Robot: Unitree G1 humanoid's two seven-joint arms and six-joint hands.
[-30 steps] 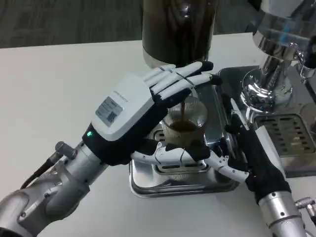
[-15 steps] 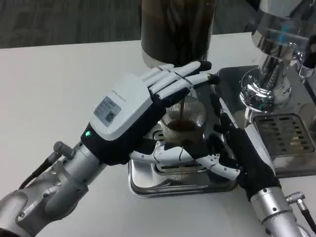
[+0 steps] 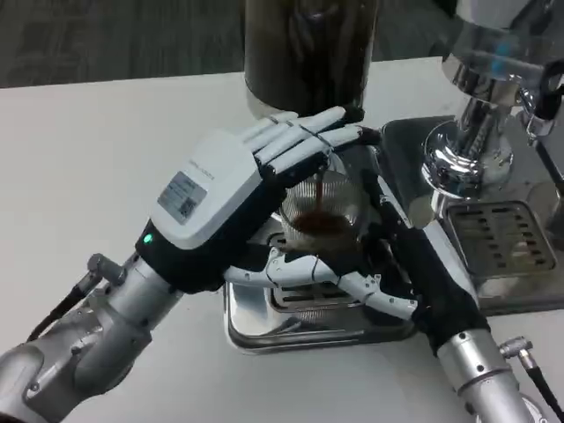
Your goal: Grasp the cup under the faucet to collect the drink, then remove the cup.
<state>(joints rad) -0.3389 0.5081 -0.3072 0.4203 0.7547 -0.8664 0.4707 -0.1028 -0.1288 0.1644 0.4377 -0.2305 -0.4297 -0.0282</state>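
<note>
Nearest the camera, two silver forearms enter from the lower corners, each cut off by the frame edge. The metal drip tray [image 3: 291,330] sits on the white table [image 3: 106,150], much of it covered by the hands. On the left, the left hand [image 3: 231,207] hovers open above the clear cup [image 3: 328,216], fingers extended over its rim, not gripping it. On the right, the right hand [image 3: 407,269] lies beside the cup, fingers extended toward its base; whether they touch it cannot be told. The cup stands on the tray with dark liquid in it and a thin brown stream falling in. Farther back stands a dark drink dispenser [image 3: 308,53], its top cropped. At right, a chrome machine [image 3: 480,132] with a slotted grate is partly cut off. Grey carpet lies beyond the table.
</note>
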